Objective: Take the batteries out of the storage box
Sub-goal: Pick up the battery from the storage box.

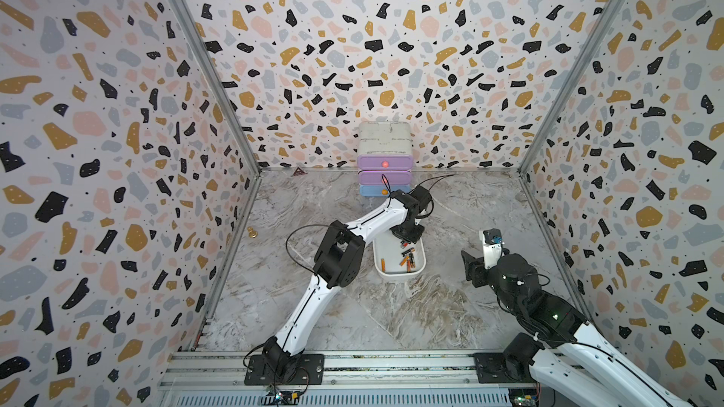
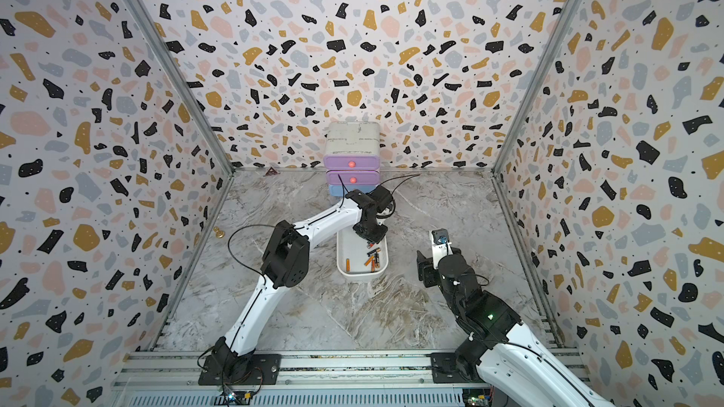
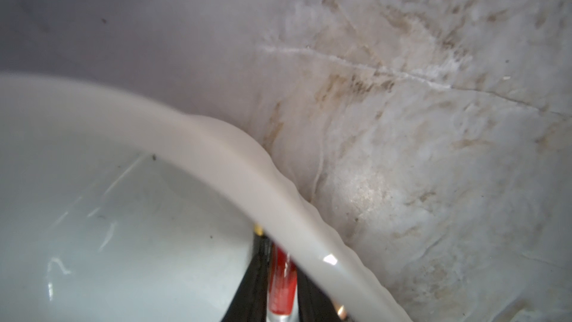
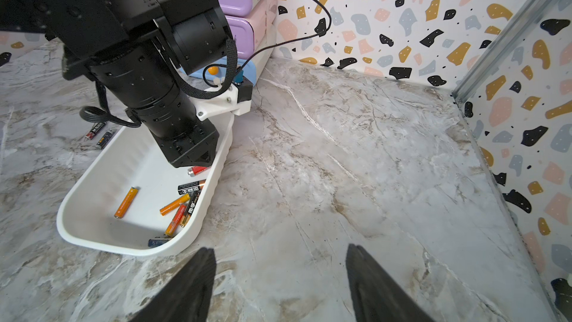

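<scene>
The white storage box sits mid-table with several batteries lying loose in it, orange and black-and-copper, one blue. My left gripper reaches down into the box's far end. In the left wrist view its black fingers press on both sides of a red battery, just inside the box rim. Two more batteries lie on the table beside the box. My right gripper hovers open and empty over bare table right of the box.
A white cabinet with purple and blue drawers stands against the back wall, right behind the left wrist. A small brass piece lies near the left wall. Patterned walls close in three sides. Marble table stretches right of the box.
</scene>
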Available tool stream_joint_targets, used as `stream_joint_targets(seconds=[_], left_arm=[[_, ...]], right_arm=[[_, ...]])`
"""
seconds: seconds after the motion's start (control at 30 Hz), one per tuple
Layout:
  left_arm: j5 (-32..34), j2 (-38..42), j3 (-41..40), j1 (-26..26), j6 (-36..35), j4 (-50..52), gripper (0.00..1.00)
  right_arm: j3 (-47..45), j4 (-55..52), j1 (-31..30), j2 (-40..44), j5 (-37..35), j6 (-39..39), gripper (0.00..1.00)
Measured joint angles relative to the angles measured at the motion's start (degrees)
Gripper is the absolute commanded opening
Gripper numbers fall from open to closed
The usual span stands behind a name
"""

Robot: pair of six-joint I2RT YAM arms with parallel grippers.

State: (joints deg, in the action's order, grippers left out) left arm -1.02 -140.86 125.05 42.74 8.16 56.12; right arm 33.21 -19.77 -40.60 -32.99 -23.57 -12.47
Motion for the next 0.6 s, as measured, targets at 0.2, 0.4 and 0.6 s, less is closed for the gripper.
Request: stream_joint_targets(seconds=[0.2,0.4,0.6], left_arm=[[0.20,0.17,-0.70,-0.02,0.44,-1.20,0.21],[-0.59,1.57,-3.58,-0.37,0.90,-3.43,0.27],[-1.51,3.56,-8.09,-0.98,2.38,-7.52,0.32]], right_arm=[[0.00,0.00,0.00,-0.02,0.20,0.31,0.72],[0.00,0.02,0.00,-0.37,0.11,0.85,0.72],[0.00,0.02,0.00,-1.14,-0.04,0.96,0.72]])
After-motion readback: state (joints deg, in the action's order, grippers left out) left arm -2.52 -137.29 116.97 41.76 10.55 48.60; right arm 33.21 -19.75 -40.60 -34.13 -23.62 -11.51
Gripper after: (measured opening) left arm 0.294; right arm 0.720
